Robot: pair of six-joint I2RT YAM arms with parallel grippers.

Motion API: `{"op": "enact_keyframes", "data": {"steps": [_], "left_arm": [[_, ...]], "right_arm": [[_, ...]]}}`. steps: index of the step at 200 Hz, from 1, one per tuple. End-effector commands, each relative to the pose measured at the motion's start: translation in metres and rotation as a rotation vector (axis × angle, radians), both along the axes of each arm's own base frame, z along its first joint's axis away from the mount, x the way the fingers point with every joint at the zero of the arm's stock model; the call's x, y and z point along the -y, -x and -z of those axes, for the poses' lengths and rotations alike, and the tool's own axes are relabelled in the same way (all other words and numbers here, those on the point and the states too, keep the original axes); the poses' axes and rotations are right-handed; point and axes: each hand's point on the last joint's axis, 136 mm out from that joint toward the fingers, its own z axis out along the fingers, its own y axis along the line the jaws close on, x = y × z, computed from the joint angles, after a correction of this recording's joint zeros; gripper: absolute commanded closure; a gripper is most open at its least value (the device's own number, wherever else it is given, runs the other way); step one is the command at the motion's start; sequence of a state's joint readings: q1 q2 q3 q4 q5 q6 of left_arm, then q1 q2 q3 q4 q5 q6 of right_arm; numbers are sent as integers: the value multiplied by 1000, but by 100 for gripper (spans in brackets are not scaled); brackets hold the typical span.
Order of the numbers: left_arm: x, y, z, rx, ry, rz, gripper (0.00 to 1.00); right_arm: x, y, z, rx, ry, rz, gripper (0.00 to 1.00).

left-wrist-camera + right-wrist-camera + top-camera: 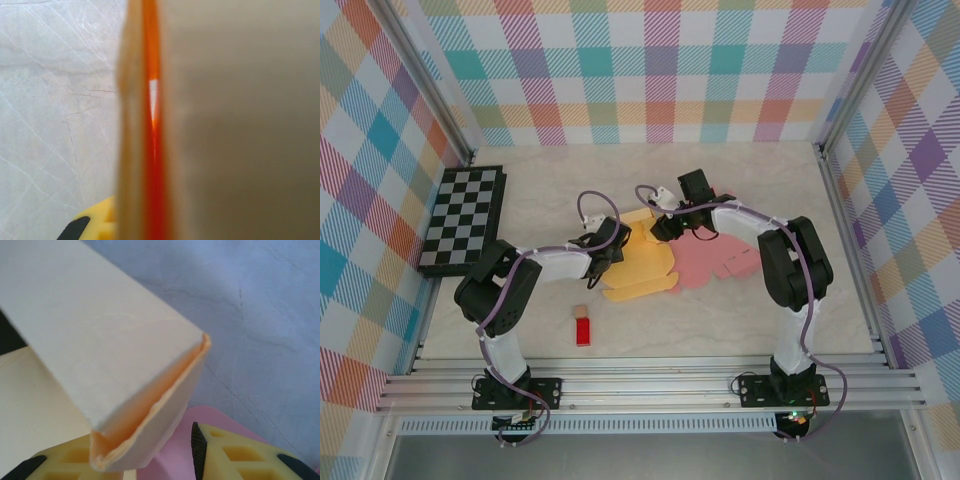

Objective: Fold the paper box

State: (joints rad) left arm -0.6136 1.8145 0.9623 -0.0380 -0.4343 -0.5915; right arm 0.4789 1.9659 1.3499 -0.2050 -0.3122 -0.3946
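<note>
The paper box [642, 265] is a flat yellow-orange cardboard blank in the middle of the table. My left gripper [608, 246] sits at its left edge. In the left wrist view a raised flap [150, 125] runs edge-on and blurred straight through the jaws, beside one yellow finger [97, 225]; the gripper is shut on it. My right gripper [665, 226] is at the box's far right corner. A folded-up flap [145, 405] stands between its open jaws, against the left finger [70, 457] and apart from the right finger [235, 455].
A pink paper sheet [720, 262] lies partly under the box on the right. A black-and-white chessboard [463, 220] lies at the far left. A small red block with a wooden piece [583, 330] rests near the front. Metal rails [650, 385] run along the near edge.
</note>
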Motion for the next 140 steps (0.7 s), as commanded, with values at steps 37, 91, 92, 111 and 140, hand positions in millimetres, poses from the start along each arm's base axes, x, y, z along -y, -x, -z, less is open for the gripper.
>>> {"op": "enact_keyframes", "data": {"steps": [37, 91, 92, 111, 140], "left_arm": [[9, 6, -12, -36, 59, -7, 100], [10, 7, -17, -56, 85, -48, 100], [10, 7, -17, -56, 85, -49, 100], [8, 7, -21, -62, 88, -76, 100], [9, 8, -24, -70, 119, -103, 100]], "right_arm": [[-11, -18, -32, 108, -87, 186, 60], [7, -31, -26, 195, 59, 444, 70], [9, -31, -26, 193, 58, 456, 71], [36, -35, -20, 195, 119, 627, 75], [63, -33, -14, 163, 188, 799, 79]]}}
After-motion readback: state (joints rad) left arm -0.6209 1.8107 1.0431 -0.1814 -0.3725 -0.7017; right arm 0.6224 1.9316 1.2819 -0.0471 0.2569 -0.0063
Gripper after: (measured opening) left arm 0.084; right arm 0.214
